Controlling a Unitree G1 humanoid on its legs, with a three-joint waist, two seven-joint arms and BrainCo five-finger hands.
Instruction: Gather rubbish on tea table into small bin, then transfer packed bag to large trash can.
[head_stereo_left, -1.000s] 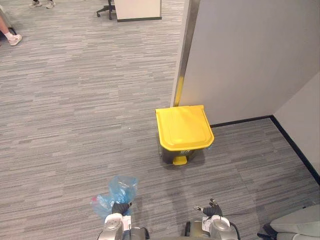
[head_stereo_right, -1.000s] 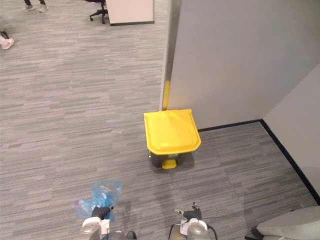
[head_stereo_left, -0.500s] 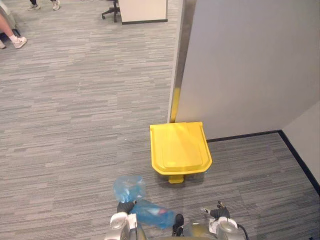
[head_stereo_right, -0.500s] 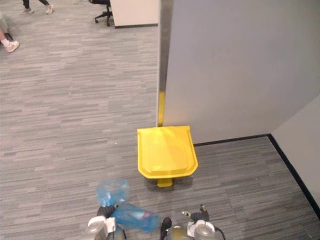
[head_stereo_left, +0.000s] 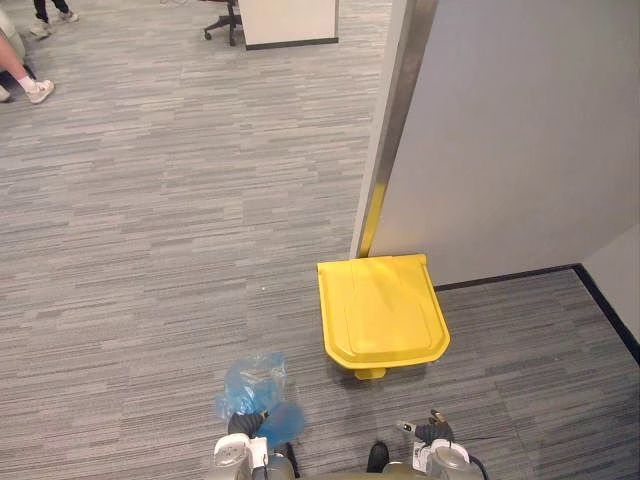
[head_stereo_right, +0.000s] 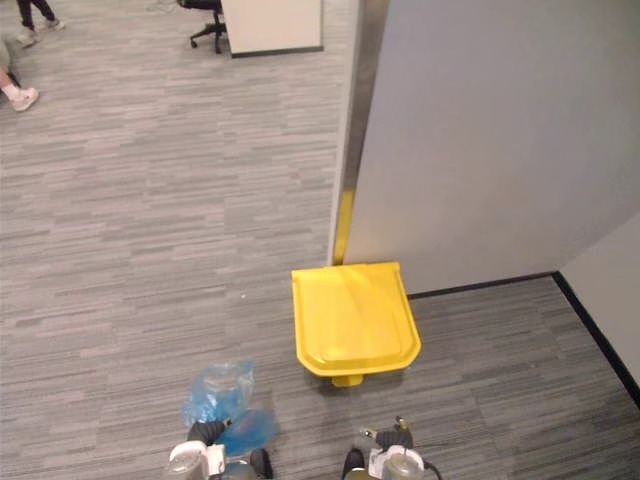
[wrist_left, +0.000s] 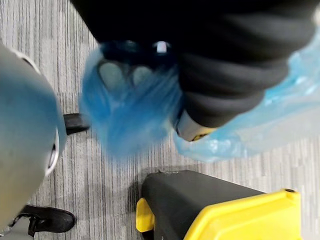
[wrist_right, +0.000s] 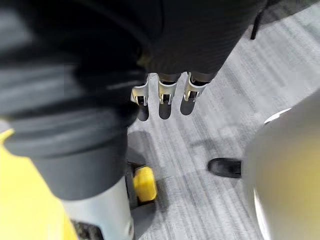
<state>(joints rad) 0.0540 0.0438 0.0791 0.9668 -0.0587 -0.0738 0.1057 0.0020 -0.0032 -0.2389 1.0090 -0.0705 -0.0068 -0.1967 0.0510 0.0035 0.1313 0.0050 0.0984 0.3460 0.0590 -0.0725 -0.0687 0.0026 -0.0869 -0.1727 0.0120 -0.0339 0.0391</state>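
Blue bag should handle soft, light, slippery; your left hand is curled round its neck, the best hold. Right hand relaxed, empty.

Left hand seemingly clenched on blue bag; right hand hangs relaxed.

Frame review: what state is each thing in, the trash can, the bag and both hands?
Trash can: upright on the floor.
Lid: shut.
Pedal: nothing on it.
Bag: bunched at the neck, hanging from the left hand, outside the can.
Left hand: shut on the bag.
Right hand: fingers relaxed, holding nothing.
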